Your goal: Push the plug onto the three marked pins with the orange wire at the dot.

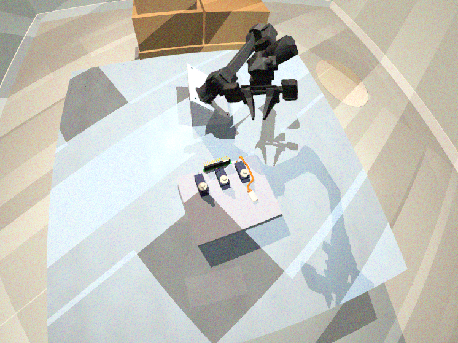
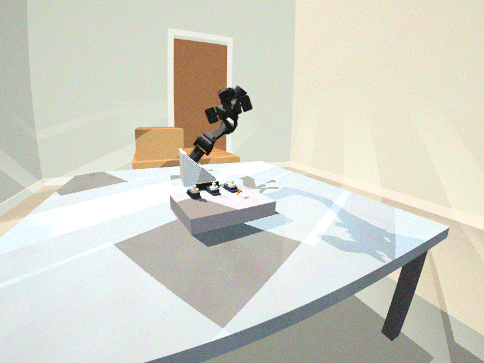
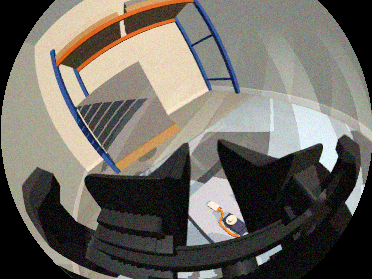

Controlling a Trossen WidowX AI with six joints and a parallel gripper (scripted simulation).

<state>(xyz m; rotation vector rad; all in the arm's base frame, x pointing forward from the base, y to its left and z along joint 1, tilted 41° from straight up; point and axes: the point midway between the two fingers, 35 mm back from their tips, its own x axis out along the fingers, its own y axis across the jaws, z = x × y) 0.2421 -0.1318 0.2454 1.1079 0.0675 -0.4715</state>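
Observation:
The pale printed holder (image 1: 232, 215) (image 2: 226, 213) lies mid-table with three small servos on it. The right servo (image 1: 243, 173) (image 3: 231, 219) has an orange lead (image 1: 250, 178) ending in a small white plug (image 1: 253, 196) (image 2: 243, 195) (image 3: 214, 205), which lies flat on the holder. A row of thin pins on a dark strip (image 1: 217, 163) (image 2: 205, 184) runs along the holder's far edge in the top view; the marked band and dot are too small to make out. My gripper (image 1: 259, 117) (image 3: 203, 146) hangs high above the table behind the holder. Its fingers point forward, a narrow gap apart, with nothing between them.
A white triangular plate (image 1: 194, 86) (image 2: 189, 173) stands at the arm's base. Cardboard boxes (image 1: 198, 14) (image 2: 157, 144) stand on the floor behind the table. A blue and orange shelf rack (image 3: 125, 69) shows in the wrist view.

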